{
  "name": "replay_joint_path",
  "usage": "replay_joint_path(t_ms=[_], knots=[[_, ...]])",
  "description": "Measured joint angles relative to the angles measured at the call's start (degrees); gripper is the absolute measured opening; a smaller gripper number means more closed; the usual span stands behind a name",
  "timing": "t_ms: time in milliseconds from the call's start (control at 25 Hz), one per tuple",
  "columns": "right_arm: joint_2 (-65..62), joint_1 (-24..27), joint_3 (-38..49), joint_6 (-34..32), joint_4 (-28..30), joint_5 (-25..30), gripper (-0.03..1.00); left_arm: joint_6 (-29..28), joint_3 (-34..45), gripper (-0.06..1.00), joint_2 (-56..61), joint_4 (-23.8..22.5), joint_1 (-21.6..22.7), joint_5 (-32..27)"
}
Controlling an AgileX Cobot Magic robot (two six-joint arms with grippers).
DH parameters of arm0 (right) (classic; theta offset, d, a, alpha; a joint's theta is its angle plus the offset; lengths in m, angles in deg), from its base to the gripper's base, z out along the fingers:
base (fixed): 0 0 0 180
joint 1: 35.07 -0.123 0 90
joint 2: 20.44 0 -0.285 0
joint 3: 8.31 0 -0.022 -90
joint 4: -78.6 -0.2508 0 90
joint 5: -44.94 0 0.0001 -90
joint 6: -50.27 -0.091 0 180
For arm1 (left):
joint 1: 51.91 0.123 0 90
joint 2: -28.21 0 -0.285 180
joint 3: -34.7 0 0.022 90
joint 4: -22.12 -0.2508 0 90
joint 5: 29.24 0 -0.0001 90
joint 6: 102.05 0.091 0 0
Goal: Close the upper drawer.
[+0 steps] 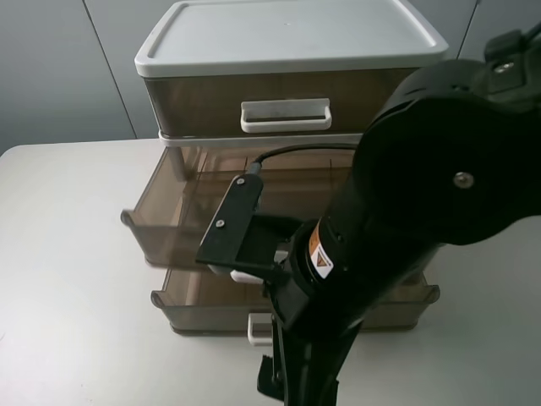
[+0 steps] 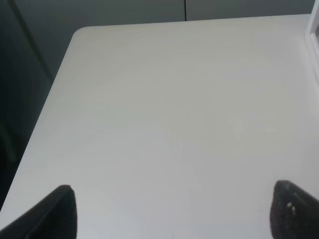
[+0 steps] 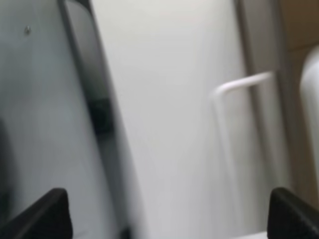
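Note:
A white-topped cabinet [image 1: 287, 38] holds three brown see-through drawers. The top drawer [image 1: 203, 106] is shut, with a white handle [image 1: 286, 115]. The middle drawer [image 1: 169, 216] is pulled far out. The bottom drawer [image 1: 199, 304] is pulled well out too. My right arm [image 1: 423, 186] reaches over the fronts of both, and its camera bracket [image 1: 237, 222] sits above the gripper. In the blurred right wrist view the right gripper [image 3: 164, 219] is open, with a white handle [image 3: 239, 84] ahead. My left gripper [image 2: 172, 214] is open and empty over bare table.
The white table [image 1: 68, 279] carries the cabinet at its back middle. A grey wall panel [image 1: 51, 68] stands behind. In the left wrist view the table's rounded far corner [image 2: 79, 32] and a sliver of the cabinet [image 2: 314, 45] show.

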Motion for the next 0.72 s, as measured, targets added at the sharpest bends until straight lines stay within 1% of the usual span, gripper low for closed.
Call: replay_joint_path(t_ms=[80,160,360,520,640,720], knots=[[0.4,2.4,-0.8,-0.7,6.1,-2.0,0.61,0.0,0.0,0.74,0.0,0.0,0.0,0.0],[0.4,3.4,-1.6,-1.0,8.7,-3.1,0.61,0.0,0.0,0.74,0.0,0.0,0.0,0.0],[0.4,6.1,-1.9,-1.2,10.7,-5.4,0.61,0.0,0.0,0.74,0.0,0.0,0.0,0.0],[0.5,8.9,-1.9,-1.2,12.0,-8.7,0.61,0.0,0.0,0.74,0.0,0.0,0.0,0.0],[1.0,10.3,-1.9,-1.2,11.4,-10.1,0.61,0.0,0.0,0.74,0.0,0.0,0.0,0.0],[2.1,11.4,-2.0,-1.2,12.6,-12.4,0.61,0.0,0.0,0.74,0.0,0.0,0.0,0.0]])
